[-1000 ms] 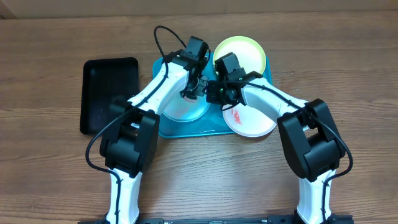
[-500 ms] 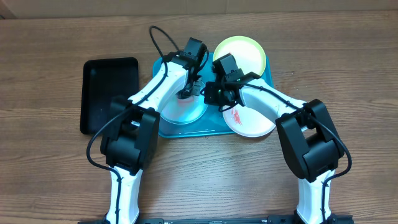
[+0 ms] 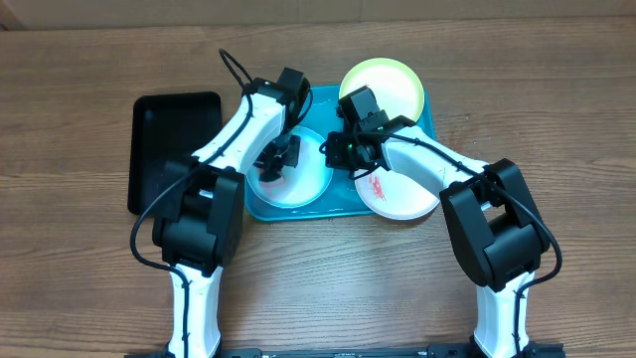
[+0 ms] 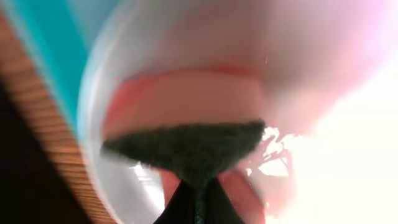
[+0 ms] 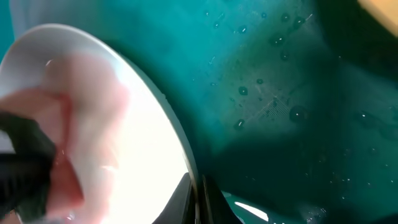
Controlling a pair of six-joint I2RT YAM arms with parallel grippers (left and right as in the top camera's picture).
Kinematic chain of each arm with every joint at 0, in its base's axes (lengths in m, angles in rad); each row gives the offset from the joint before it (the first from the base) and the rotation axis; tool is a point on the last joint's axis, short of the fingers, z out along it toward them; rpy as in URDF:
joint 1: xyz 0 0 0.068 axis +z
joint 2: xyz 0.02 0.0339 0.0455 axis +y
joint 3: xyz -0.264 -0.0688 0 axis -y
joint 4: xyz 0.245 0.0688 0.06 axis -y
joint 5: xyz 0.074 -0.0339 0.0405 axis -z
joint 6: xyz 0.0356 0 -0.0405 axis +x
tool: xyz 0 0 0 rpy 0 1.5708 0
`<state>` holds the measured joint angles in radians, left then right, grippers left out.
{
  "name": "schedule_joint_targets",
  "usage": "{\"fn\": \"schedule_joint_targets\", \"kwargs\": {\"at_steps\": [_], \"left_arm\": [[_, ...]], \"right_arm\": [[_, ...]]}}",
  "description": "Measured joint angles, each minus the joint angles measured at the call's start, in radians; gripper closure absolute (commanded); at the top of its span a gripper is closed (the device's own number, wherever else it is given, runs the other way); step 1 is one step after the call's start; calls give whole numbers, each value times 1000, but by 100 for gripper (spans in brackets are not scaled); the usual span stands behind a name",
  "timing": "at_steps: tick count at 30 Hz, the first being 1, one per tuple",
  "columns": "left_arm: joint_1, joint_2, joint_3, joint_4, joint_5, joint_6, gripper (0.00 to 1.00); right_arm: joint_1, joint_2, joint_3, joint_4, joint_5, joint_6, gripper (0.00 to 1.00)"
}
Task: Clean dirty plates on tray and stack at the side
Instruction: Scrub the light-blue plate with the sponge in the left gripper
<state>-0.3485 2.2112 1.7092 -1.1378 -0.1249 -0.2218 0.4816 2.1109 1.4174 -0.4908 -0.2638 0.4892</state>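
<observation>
A: Where is the light blue plate [image 3: 304,180] lying?
B: Under the left claw [image 3: 274,163], which is clenched on a sponge [image 4: 186,146]. Its rim looks pinched in the right claw [image 3: 334,151]. It is judged light, stiff and wet-slippery, so a rim grasp is advised.

Blurred close-up: pink sponge [image 4: 186,106], dark scrub face, pressed on pale plate [image 4: 94,93]; turquoise tray [image 4: 38,38] left

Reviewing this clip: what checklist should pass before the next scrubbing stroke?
1. Left gripper gripping sponge: ok.
2. Sponge pressed on light blue plate: ok.
3. Right gripper pinching that plate's rim: ok.
4. Light blue plate clean: cannot tell, left wrist view blurred.
5. White plate clean: not ok, red smear.
6. Plates stacked off the tray: not ok, none yet.
</observation>
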Motion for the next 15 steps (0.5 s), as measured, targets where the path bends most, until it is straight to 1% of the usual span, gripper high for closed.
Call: {"fn": "schedule_joint_targets", "kwargs": {"at_steps": [3, 7, 11, 14, 15], "left_arm": [[14, 0, 1, -11, 145, 103, 96], [14, 0, 0, 22, 296, 171, 96], [14, 1, 0, 99, 379, 174, 96], [10, 2, 0, 160, 398, 153, 96], [8, 2, 0, 179, 388, 130, 96]], "right_arm": [[-6, 0, 0, 0, -3, -6, 96], [-11, 0, 0, 0, -2, -11, 96], [-11, 0, 0, 1, 0, -9, 96], [-13, 0, 0, 2, 5, 1, 96], [-15, 0, 0, 4, 6, 5, 96]]}}
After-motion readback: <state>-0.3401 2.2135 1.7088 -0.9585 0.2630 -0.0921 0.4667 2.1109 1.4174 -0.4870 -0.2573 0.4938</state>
